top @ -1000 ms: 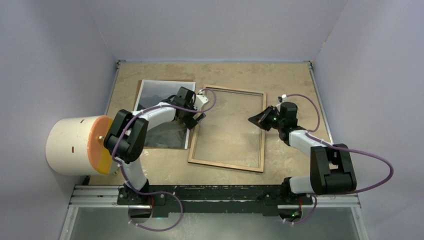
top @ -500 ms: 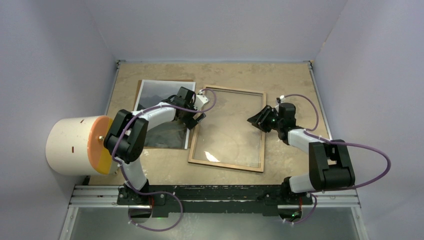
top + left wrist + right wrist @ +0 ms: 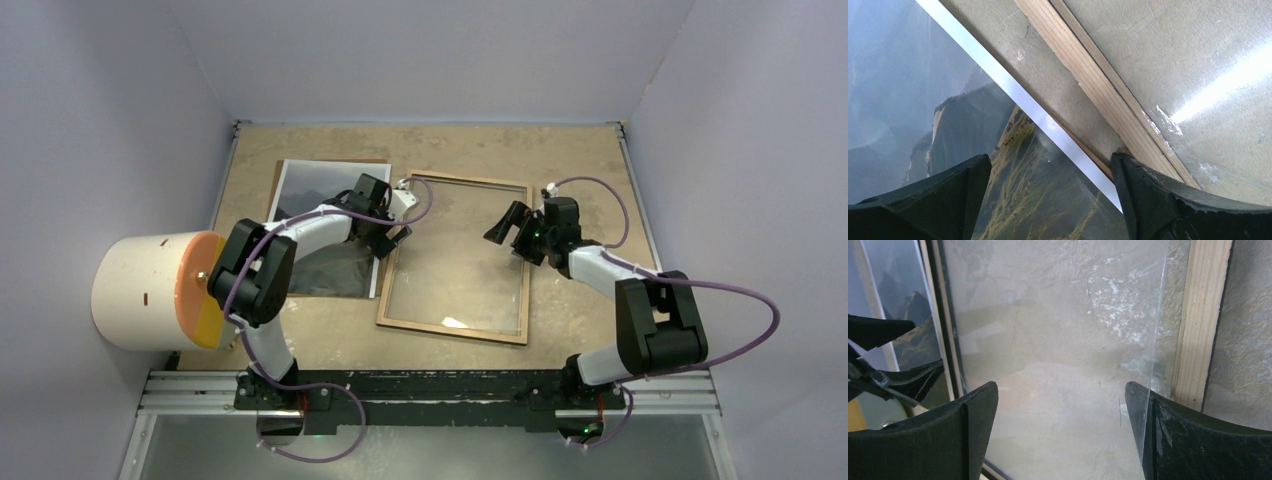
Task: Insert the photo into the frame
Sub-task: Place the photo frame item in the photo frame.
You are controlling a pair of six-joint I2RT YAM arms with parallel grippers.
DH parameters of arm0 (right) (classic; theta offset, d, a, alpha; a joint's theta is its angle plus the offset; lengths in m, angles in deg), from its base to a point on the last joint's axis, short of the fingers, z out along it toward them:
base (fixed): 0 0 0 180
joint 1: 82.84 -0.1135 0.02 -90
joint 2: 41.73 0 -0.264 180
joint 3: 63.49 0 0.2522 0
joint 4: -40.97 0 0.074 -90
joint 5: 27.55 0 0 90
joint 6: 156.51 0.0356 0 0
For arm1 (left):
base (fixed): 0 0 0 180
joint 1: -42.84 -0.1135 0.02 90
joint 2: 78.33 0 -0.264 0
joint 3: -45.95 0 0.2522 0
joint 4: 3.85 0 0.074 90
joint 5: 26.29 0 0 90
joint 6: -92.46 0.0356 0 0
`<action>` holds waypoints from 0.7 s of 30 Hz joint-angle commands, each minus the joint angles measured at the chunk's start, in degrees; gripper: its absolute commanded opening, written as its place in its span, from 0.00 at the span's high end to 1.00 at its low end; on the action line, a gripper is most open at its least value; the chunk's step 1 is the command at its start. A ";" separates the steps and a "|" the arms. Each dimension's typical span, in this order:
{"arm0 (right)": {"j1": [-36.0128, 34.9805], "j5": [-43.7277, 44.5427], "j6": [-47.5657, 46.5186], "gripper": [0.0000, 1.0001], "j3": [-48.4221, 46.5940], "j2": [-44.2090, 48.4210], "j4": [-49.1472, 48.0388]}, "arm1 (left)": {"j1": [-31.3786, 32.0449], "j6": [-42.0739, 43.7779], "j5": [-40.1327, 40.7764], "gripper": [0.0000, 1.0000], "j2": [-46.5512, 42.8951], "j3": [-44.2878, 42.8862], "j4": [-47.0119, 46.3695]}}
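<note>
Left gripper (image 3: 392,240), jaws apart, hovers over the right edge of the photo (image 3: 305,185), which lies flat just left of the frame (image 3: 455,330). Right gripper (image 3: 508,228), spread wide with the clear sheet's raised edge between its jaws, hangs over the frame's right side.

I can find nothing to read here. No word, number, brand or sign shows on the photo (image 3: 305,185), on the frame (image 3: 450,329), or on anything else on the table (image 3: 580,150), from overhead or from either wrist view.
</note>
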 commanded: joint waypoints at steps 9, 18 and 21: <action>-4.40 16.00 -7.02 0.01 -9.77 -0.47 14.30 | 0.43 0.48 -1.26 0.02 0.55 -0.31 -0.15; -4.87 19.41 -8.49 0.01 -10.35 0.70 16.24 | 0.39 0.64 -1.26 0.02 0.48 -0.33 -0.06; -4.88 19.77 -8.60 0.01 -10.88 0.25 16.67 | 0.44 0.94 -1.11 0.02 0.26 -0.22 -0.06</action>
